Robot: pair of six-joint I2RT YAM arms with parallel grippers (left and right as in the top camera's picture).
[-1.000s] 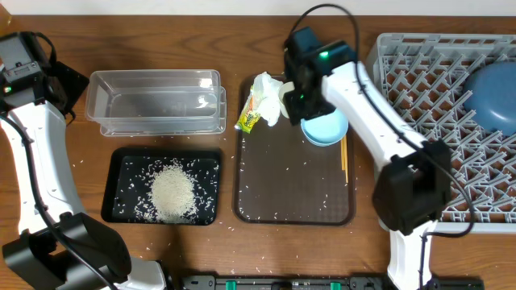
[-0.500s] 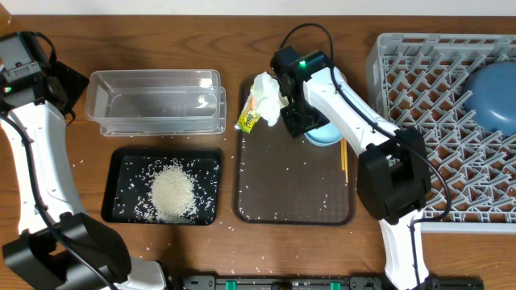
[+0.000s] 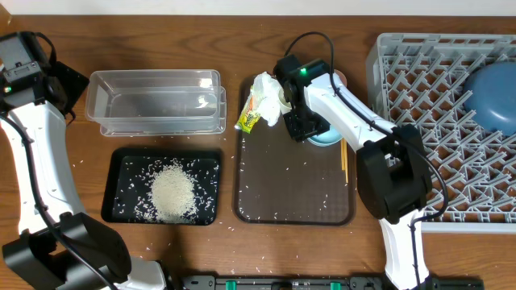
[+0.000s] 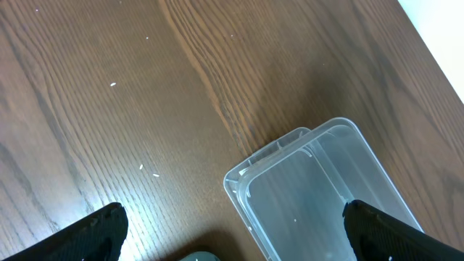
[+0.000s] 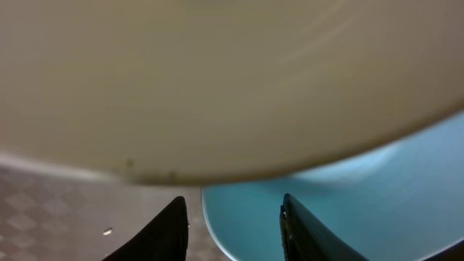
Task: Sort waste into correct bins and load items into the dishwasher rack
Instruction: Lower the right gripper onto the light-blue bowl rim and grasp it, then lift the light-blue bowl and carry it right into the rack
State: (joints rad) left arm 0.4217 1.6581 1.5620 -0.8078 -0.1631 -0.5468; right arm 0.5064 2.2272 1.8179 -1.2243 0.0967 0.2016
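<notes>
The grey dishwasher rack (image 3: pixel 379 48) held the deep-blue plate (image 3: pixel 493 95). On the brown serving tray (image 3: pixel 294 185), the right end effector (image 5: pixel 233 225) stood narrowed astride the light-blue bowl (image 3: pixel 329 138) rim, though whether it gripped was unclear. The left end effector (image 4: pixel 235 235) gaped wide near the clear tub (image 4: pixel 312 188).

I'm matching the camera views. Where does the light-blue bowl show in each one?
Overhead: bowl on the brown tray's upper right, half under the right gripper.
Left wrist: not in it.
Right wrist: lower right, beyond the fingers.
Shared landmark: the brown tray, lower left in the right wrist view.
</notes>
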